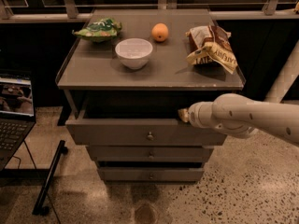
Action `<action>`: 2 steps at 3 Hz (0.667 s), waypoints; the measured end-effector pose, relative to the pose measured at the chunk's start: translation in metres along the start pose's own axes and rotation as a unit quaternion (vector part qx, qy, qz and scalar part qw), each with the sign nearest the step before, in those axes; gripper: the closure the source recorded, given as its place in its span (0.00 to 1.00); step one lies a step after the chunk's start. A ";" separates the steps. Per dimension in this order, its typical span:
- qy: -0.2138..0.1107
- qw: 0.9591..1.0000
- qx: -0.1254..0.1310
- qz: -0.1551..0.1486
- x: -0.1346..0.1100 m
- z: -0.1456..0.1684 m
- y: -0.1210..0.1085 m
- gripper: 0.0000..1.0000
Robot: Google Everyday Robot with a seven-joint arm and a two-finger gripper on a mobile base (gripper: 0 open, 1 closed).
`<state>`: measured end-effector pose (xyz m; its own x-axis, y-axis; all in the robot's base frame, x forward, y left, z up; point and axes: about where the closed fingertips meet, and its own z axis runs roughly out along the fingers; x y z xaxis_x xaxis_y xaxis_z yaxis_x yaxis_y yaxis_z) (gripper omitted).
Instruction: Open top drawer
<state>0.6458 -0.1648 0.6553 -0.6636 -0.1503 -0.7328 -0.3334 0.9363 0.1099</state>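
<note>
The top drawer (117,132) is the widest grey-brown front, with a small round metal knob (150,136) at its centre. It stands pulled out from the cabinet, with a dark gap above its front. My gripper (182,115) is at the end of the white arm (247,118) that reaches in from the right. It sits at the top edge of the drawer front, right of centre. The mid-width drawer (149,153) and the narrowest drawer (150,174) below stand less far out.
On the cabinet top (93,71) are a white bowl (134,52), an orange (160,32), a green bag (98,29) and a brown chip bag (210,45). A laptop (14,111) stands at the left. A black stand leg (49,178) lies on the floor.
</note>
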 end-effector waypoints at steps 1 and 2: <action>0.000 1.000 0.000 0.000 -0.001 -0.001 0.000 1.00; 0.002 1.000 -0.011 0.005 0.005 -0.007 -0.002 1.00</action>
<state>0.6381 -0.1698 0.6560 -0.6693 -0.1412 -0.7295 -0.3408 0.9307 0.1326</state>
